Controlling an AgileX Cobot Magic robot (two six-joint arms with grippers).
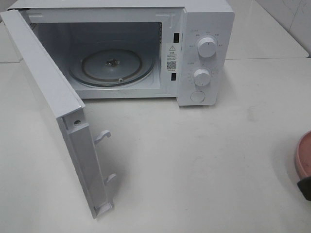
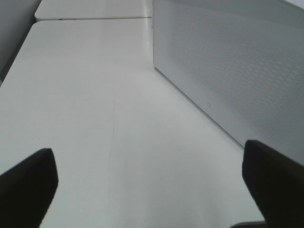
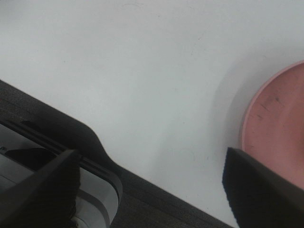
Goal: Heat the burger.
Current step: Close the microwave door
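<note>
The burger is out of view in all three views. The white microwave point(image 1: 204, 48) stands at the back of the table with its door point(image 1: 48, 107) swung wide open and its glass turntable point(image 1: 112, 68) bare. My left gripper point(image 2: 152, 190) is open over bare tabletop beside the microwave's open door, with nothing between its fingers point(image 2: 28, 180). My right gripper point(image 3: 152, 190) is open too, with nothing between its fingertips. One of them point(image 3: 261, 190) is over the rim of the pink plate point(image 3: 280, 123). Only a dark tip of that gripper shows at the right edge of the high view.
The pink plate point(image 1: 303, 158) is cut off by the right edge of the high view. Two round knobs point(image 1: 207, 47) and a button sit on the microwave's front panel. The open door juts out toward the front left. A dark table edge point(image 3: 71, 128) runs under the right gripper.
</note>
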